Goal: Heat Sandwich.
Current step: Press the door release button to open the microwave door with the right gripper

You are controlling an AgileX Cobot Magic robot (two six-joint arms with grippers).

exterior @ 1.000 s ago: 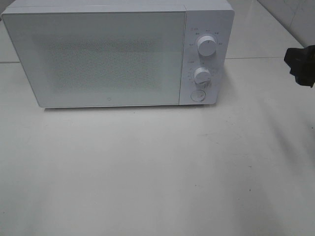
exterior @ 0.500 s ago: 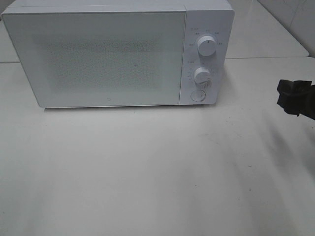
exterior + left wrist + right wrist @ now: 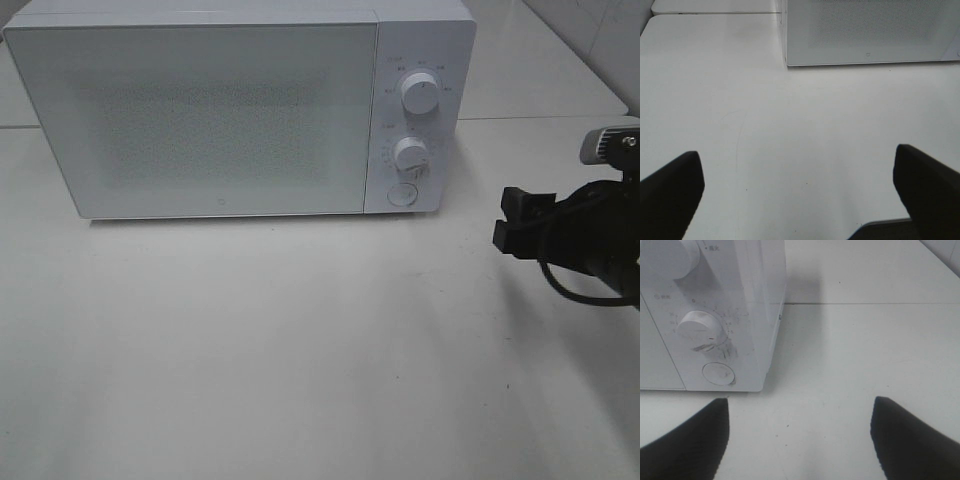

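Note:
The sandwich is out of view in every frame. The white microwave (image 3: 200, 110) stands at the back of the table with its door closed. My right gripper (image 3: 506, 220) hangs open and empty just right of the microwave's control panel. In the right wrist view the right gripper (image 3: 801, 405) faces bare table, with the lower knob (image 3: 700, 326) and the round door button (image 3: 718, 374) off to the left. My left gripper (image 3: 797, 155) is open and empty over bare table, with the microwave's (image 3: 865, 30) front lower corner ahead; the exterior high view does not show it.
The control panel carries an upper knob (image 3: 421, 93), a lower knob (image 3: 412, 154) and a round button (image 3: 401, 194). The white table (image 3: 300, 340) stretches in front of the microwave. A seam (image 3: 540, 118) in the tabletop runs behind the right gripper.
The right gripper has come in from the right edge, moving down and left toward the microwave's control panel. The microwave has not moved.

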